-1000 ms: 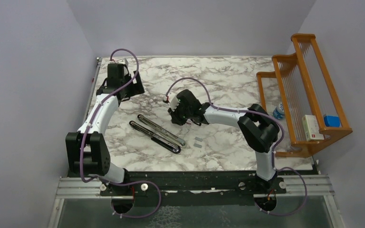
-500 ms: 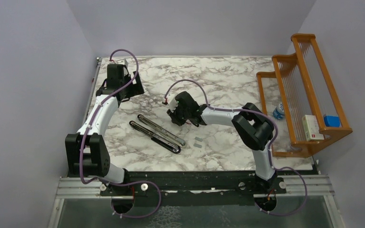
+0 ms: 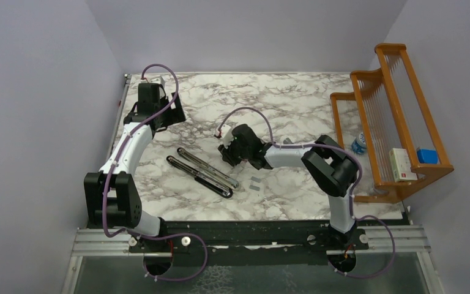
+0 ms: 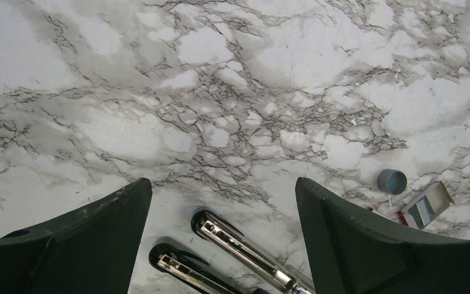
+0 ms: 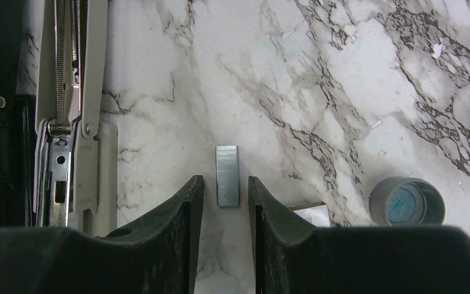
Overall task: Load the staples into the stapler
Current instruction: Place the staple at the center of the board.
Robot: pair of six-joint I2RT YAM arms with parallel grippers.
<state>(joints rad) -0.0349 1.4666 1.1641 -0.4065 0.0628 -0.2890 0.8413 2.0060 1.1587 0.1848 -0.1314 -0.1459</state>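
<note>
On the marble bench (image 3: 294, 98), left of centre, two staplers lie swung fully open, side by side. In the right wrist view the nearer one's channel shows spring and pusher with no strip in the part visible, so loading looks not yet done. One short strip of staples (image 5: 227, 176) lies flat on the bench beside the staplers, between the fingertips of the right pincer (image 5: 225, 185). Those jaws stand slightly spread, a sliver of marble showing on each side of the strip, so it is not pinched. Left to do, I judge: grip it, carry it, seat it in a channel, close that stapler. Far left, the left pincer (image 4: 222, 184) hangs widely spread, holding nothing.

White marble with grey veins carries a grey round cap (image 5: 407, 201) near the strip. Plain lilac walls (image 3: 251, 30) enclose the bench, and a wooden rack (image 3: 398, 116) stands at its right edge.
</note>
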